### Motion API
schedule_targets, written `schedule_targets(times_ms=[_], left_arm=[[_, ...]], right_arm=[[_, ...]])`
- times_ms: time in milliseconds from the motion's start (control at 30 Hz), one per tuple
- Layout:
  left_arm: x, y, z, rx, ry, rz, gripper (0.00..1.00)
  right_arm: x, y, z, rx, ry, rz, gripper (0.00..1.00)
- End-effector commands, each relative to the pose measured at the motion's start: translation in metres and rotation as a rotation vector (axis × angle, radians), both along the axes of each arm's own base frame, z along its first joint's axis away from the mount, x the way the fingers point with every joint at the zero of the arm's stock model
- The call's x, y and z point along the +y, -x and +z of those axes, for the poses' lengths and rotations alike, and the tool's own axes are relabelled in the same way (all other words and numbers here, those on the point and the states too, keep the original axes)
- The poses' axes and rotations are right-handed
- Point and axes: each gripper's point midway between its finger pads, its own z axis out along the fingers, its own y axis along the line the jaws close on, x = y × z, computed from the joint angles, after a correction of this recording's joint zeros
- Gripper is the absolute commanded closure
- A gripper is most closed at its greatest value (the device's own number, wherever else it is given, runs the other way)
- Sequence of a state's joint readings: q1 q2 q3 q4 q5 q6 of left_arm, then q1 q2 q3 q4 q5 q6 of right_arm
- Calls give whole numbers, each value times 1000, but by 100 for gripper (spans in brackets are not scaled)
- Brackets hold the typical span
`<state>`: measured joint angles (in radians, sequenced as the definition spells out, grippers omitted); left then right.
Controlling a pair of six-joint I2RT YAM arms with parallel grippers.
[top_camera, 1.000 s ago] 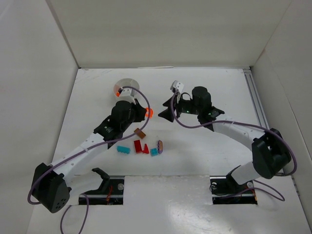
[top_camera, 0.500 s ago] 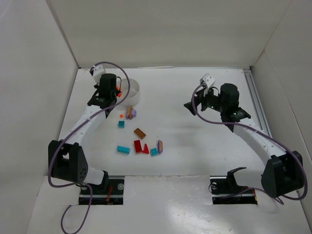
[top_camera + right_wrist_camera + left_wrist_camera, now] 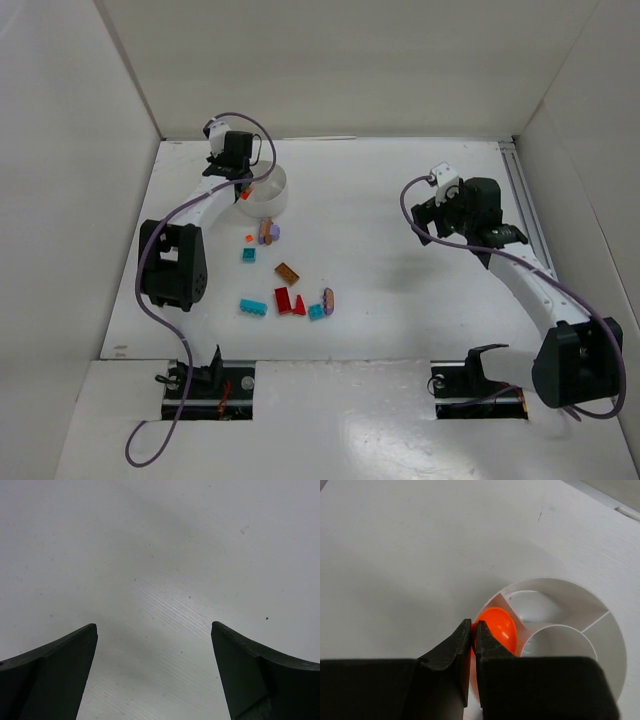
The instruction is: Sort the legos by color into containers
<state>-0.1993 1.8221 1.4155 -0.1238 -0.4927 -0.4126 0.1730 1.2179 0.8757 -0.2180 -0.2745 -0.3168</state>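
Found left gripper [image 3: 472,630] pressed shut, tips against a round orange lego [image 3: 496,630] — cannot tell whether pinching it. Located that lego in an outer compartment of the dish [image 3: 560,587], just beside the central well [image 3: 560,645]. Noted change from a second back: left arm swung off mid-table to the dish at far left. Saw right gripper [image 3: 154,626] spread wide over bare table [image 3: 165,555] — drawn back rightward, wider than before. Counted loose legos [image 3: 285,298] on the table: teal, red, brown, purple, plus a tiny orange bit [image 3: 249,238] near the dish.
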Motion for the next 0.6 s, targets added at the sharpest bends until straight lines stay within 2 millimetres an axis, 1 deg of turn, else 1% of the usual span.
schedule_targets(times_ms=[0, 100, 167, 233, 267, 333, 367, 400, 433, 500, 567], left_arm=[[7, -4, 21, -21, -15, 38, 100], [9, -3, 20, -17, -19, 54, 100], [9, -3, 20, -17, -19, 54, 100], [7, -3, 19, -16, -12, 45, 91], [6, -1, 17, -4, -9, 38, 86], [4, 0, 15, 6, -3, 29, 77], [6, 4, 21, 2, -13, 21, 74], [1, 6, 16, 11, -1, -11, 74], [0, 9, 16, 14, 6, -20, 70], [-1, 13, 24, -4, 9, -34, 63], [-2, 21, 24, 5, 16, -44, 59]], right_arm=[[-15, -6, 2, -8, 36, -27, 0], [-14, -7, -7, 20, 29, -18, 0], [-16, -10, -7, 24, 24, -19, 0], [-12, -9, -10, 32, 20, 4, 0], [-16, -10, -14, 41, 21, -5, 0], [-14, -10, -13, 42, 16, 2, 0], [-14, -10, -13, 42, 16, 2, 0], [-14, -10, -13, 42, 16, 2, 0], [-14, -9, -10, 31, 15, 2, 0], [-14, -7, -10, 31, 15, 2, 0], [-15, -7, -7, 22, 14, 2, 0]])
